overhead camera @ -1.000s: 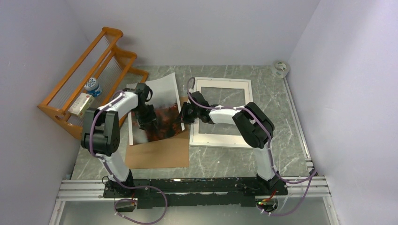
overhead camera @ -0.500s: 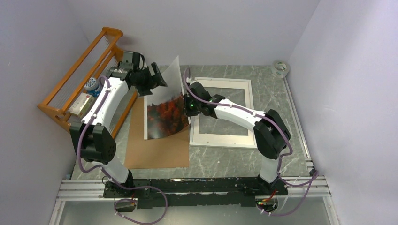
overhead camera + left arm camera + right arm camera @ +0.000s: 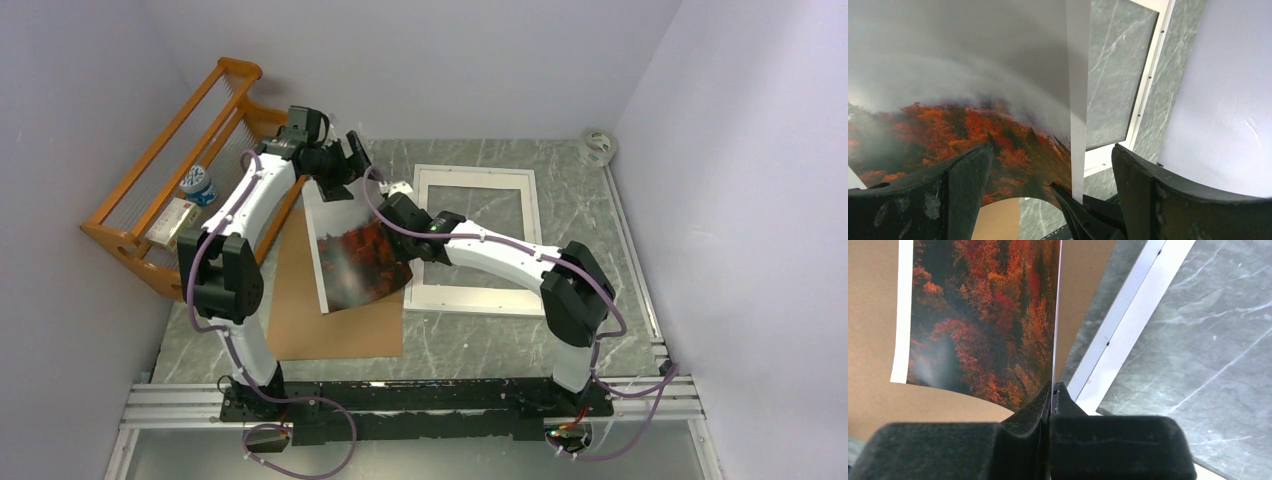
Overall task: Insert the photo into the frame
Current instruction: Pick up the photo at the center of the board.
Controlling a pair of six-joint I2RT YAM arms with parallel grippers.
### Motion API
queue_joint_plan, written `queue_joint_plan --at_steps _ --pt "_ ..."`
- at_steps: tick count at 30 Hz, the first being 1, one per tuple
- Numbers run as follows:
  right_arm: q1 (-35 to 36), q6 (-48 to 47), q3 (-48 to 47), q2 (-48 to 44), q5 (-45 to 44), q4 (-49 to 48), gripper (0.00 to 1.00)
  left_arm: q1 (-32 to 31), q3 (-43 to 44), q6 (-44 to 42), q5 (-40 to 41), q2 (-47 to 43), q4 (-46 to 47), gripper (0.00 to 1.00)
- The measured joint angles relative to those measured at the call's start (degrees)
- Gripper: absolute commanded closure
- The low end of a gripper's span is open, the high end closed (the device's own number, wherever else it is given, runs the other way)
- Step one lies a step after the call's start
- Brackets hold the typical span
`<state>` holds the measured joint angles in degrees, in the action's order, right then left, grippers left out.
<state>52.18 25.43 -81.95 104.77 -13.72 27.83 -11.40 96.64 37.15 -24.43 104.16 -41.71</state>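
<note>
The photo [image 3: 355,255] hangs lifted and curved over the brown board, its red-orange trees facing the camera. My right gripper [image 3: 380,207] is shut on its right white-bordered edge; in the right wrist view the fingertips [image 3: 1053,390] pinch the sheet [image 3: 988,315]. My left gripper [image 3: 345,165] is open above the photo's far end and touches nothing. In the left wrist view its wide-apart fingers [image 3: 965,185] straddle the print [image 3: 948,75]. The frame [image 3: 480,176] lies flat to the right, its white border [image 3: 1128,330] beside the photo's edge.
A brown backing board [image 3: 330,325] lies under the photo. An orange wooden rack [image 3: 165,150] with a bottle [image 3: 200,185] and a box [image 3: 170,222] stands at the left wall. A tape roll [image 3: 597,145] sits in the far right corner.
My left gripper opened, let go of the photo and rose toward the back. My right gripper lifted the photo by its right edge, and the sheet now hangs curved.
</note>
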Motion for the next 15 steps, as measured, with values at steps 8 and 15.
queue_joint_plan --at_steps 8,15 --pt "2.0 -2.9 -2.7 0.0 -5.0 1.5 1.00 -3.1 1.1 1.8 0.0 3.7 -0.5 0.17" --pt "3.1 -4.0 -4.3 0.0 -7.1 2.6 1.00 -3.5 1.8 4.6 0.4 5.3 -1.4 0.59"
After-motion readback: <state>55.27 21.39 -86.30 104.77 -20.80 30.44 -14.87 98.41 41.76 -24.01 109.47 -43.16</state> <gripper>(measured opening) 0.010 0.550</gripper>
